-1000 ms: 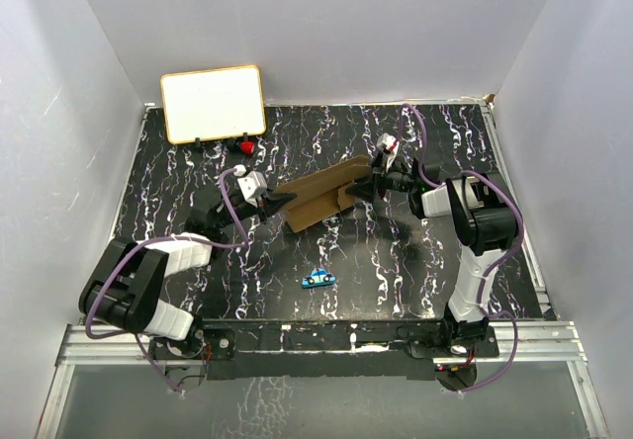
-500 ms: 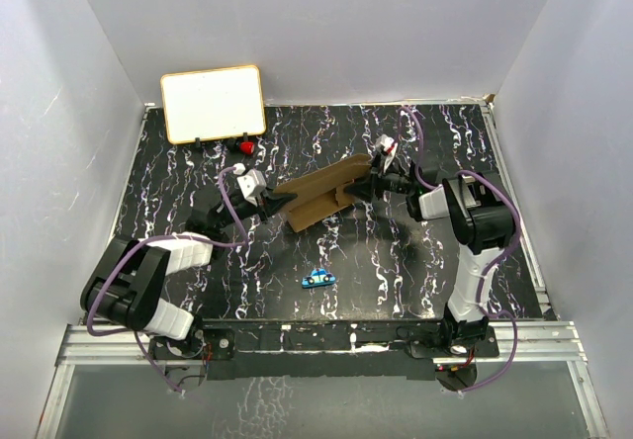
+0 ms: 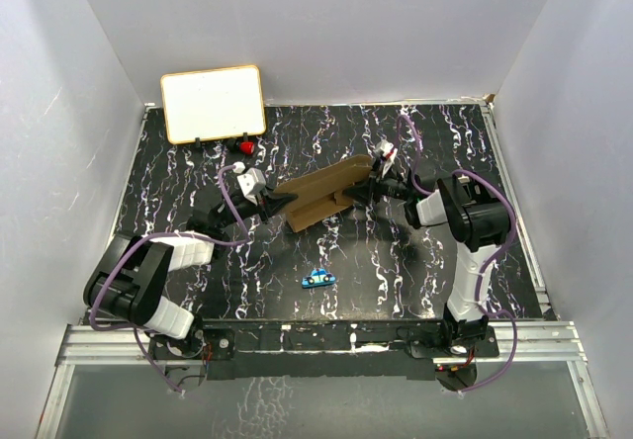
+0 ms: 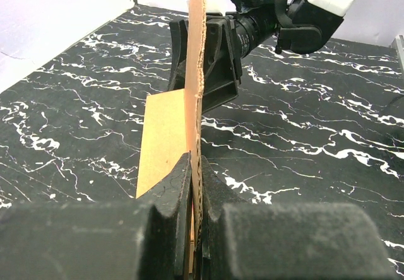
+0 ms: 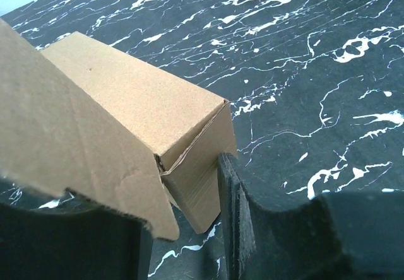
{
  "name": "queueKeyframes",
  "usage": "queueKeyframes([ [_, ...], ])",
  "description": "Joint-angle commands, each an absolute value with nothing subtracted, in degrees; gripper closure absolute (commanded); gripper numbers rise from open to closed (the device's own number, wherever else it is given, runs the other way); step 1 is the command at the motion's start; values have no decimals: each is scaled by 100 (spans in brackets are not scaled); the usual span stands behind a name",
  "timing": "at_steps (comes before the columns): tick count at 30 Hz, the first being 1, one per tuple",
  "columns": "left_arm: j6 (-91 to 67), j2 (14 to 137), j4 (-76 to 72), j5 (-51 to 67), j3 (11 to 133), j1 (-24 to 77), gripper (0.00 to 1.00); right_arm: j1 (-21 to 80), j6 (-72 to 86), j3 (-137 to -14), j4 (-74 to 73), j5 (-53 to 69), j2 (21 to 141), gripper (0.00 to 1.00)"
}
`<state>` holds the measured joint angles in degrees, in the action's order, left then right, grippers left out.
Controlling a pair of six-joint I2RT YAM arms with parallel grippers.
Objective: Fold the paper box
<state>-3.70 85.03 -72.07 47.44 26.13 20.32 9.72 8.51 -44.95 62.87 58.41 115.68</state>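
The paper box (image 3: 321,194) is a brown cardboard carton, partly folded, lying slantwise mid-table. My left gripper (image 3: 280,203) is at its left end, shut on a thin upright cardboard flap (image 4: 196,72); the fingers (image 4: 173,185) pinch its edge. My right gripper (image 3: 358,190) is at the box's right end. In the right wrist view the carton (image 5: 126,97) fills the left. The jaws stand apart around its end panel. One finger (image 5: 237,210) is beside that panel; a loose flap (image 5: 69,147) covers the other finger.
A white board with a tan frame (image 3: 213,103) leans at the back left. A small red object (image 3: 244,147) lies below it. A small blue object (image 3: 317,279) lies nearer the front. White walls close the table on three sides.
My right gripper has moved a little left, closer onto the box's right end. The left gripper and the box have barely moved.
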Motion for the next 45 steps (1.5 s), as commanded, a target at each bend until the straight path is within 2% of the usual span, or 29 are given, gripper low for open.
queueKeyframes([
  [1,-434,8500,-7409,4933,2533,1992,100,1006,773,-4353,7220,5649,11574,57],
  [15,-446,8469,-7369,4992,2466,1992,100,1314,242,-3794,7747,4732,11276,66],
  [23,-802,8407,-7486,4869,2523,1989,100,1318,199,-3644,8131,4854,11097,84],
  [26,-994,8258,-7097,4698,2694,1989,100,1318,86,-3738,7820,4985,10827,91],
  [28,-1078,8179,-6688,4528,2822,1989,99,1318,30,-3826,7372,5061,10646,92],
  [30,-1234,8098,-6499,4357,2893,1994,91,1316,-163,-3919,6854,5113,10425,92],
  [36,-1524,7636,-6169,3768,2874,1991,55,1318,-1179,-4386,4397,5216,9672,92],
  [45,-2248,6889,-4452,2852,3182,1952,14,1309,-3202,-6135,-744,4645,9403,92],
])
